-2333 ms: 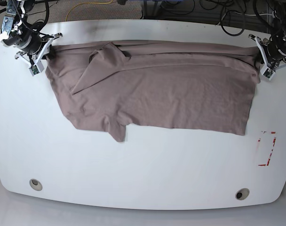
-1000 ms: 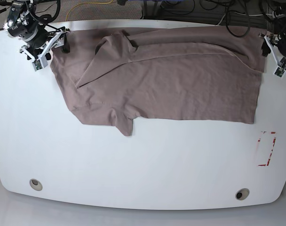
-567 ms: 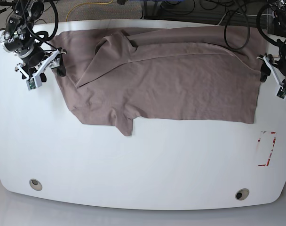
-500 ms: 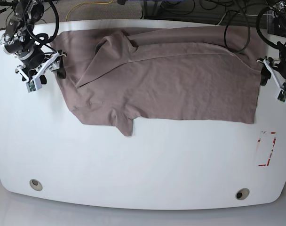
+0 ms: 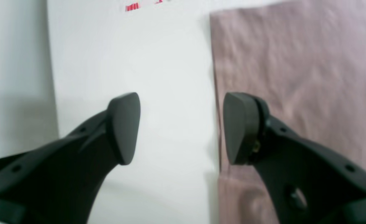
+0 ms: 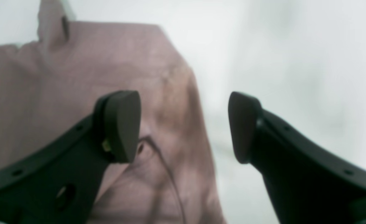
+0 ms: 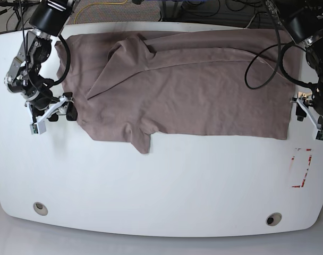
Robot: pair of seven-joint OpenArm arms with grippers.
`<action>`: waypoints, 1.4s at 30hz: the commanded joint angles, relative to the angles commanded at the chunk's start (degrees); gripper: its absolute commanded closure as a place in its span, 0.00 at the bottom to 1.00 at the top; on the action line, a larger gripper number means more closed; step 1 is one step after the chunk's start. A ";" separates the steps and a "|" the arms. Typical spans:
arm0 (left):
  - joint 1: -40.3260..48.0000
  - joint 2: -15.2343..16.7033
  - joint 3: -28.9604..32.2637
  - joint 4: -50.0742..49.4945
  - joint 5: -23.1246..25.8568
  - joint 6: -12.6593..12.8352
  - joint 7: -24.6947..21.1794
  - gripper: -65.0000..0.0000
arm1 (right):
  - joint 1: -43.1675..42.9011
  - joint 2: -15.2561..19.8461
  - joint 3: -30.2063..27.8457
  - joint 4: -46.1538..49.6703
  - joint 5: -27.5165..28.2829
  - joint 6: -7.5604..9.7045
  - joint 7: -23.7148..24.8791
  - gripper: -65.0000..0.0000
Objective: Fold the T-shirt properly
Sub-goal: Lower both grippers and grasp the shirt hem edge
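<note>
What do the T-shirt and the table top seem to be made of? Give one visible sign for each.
T-shirt: soft matte knit fabric, probably cotton; it creases and drapes in folds. Table: smooth, hard white board, perhaps laminate; faint sheen, no grain.

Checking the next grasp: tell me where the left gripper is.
In the base view the left gripper sits open at the right side, beside the T-shirt's right edge, above the red-marked label.

Probably lab: white table point(image 7: 161, 180), cables point(image 7: 257, 21)

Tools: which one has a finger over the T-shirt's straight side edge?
The left tool: its finger overlaps the T-shirt's straight edge. The right tool straddles the slanted edge.
</note>
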 joint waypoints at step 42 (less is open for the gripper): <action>-10.20 -2.20 0.18 -27.25 -0.09 0.00 -12.22 0.39 | 2.02 -0.70 -11.96 -13.27 0.00 0.00 10.90 0.95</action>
